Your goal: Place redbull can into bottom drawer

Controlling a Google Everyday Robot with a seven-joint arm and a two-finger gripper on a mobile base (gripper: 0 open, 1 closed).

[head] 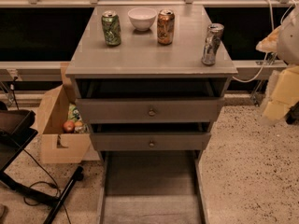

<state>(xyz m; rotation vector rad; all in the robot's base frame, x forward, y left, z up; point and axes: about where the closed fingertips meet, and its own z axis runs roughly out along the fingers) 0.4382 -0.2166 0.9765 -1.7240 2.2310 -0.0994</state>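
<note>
The redbull can, slim and silver-grey, stands upright near the right front corner of the grey cabinet top. The bottom drawer is pulled out towards me, a wide shallow grey tray with low side rails and nothing in it. My gripper shows as a pale yellowish shape at the right edge of the camera view. It is to the right of the can, higher than it and apart from it.
A green can, a white bowl and an orange-brown can stand at the back of the top. The two upper drawers are slightly open. A cardboard box and a black stand are at the left.
</note>
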